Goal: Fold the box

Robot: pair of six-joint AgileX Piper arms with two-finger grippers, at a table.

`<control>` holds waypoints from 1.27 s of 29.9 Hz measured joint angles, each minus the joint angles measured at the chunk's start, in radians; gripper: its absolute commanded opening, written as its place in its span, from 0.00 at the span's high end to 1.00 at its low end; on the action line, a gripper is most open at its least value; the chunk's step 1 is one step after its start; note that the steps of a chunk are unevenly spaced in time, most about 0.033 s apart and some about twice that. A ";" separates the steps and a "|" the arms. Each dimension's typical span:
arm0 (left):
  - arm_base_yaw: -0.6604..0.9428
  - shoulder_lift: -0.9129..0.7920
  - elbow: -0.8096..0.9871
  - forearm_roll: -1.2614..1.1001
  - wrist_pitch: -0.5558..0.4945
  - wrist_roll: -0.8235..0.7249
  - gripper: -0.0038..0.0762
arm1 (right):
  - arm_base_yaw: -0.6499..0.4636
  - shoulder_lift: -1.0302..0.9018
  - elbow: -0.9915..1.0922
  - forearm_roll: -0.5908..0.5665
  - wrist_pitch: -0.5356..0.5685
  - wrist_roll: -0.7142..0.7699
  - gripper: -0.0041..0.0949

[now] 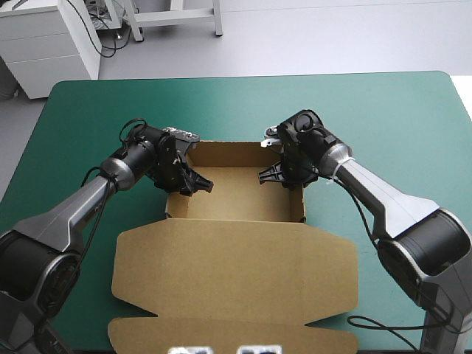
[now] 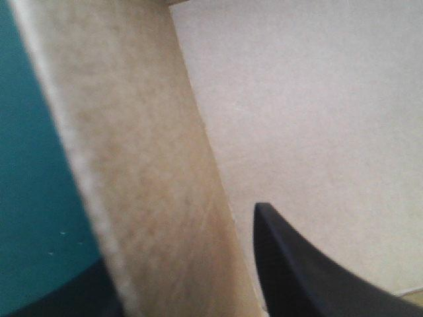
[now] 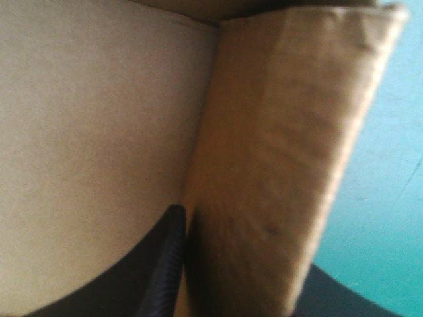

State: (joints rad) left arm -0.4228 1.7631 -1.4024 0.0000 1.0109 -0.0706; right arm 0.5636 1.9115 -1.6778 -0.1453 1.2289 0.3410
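The brown box (image 1: pixel 236 195) lies mid-table as an open tray with its walls raised. Its lid (image 1: pixel 236 273) is spread flat toward the near edge. My left gripper (image 1: pixel 189 181) straddles the tray's left wall (image 2: pixel 145 165), with one black finger (image 2: pixel 291 264) inside over the floor and the other outside, and it is open around that wall. My right gripper (image 1: pixel 277 175) straddles the right wall (image 3: pixel 277 152) the same way. Its inner finger (image 3: pixel 170 244) presses against the board and its outer finger is beyond the wall.
Teal-green cover (image 1: pixel 243 103) surrounds the box, with a wide stretch toward the far edge. The lid's flaps (image 1: pixel 147 328) reach close to the near edge. Strips of cover (image 2: pixel 33 165) (image 3: pixel 390 165) show just outside each wall.
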 measured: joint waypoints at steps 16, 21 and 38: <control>-0.003 0.001 -0.278 0.024 0.190 0.007 0.36 | 0.006 0.000 -0.266 -0.033 0.011 -0.019 0.42; -0.003 -0.025 -0.384 0.083 0.220 0.010 0.36 | 0.006 0.000 -0.281 -0.030 0.013 -0.019 0.42; -0.003 -0.458 -0.126 0.163 0.239 0.012 0.96 | -0.077 -0.012 -0.281 0.106 0.018 -0.035 0.42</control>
State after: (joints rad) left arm -0.4261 1.3054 -1.5282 0.1633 1.2498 -0.0585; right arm 0.4866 1.8992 -1.9592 -0.0393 1.2466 0.3065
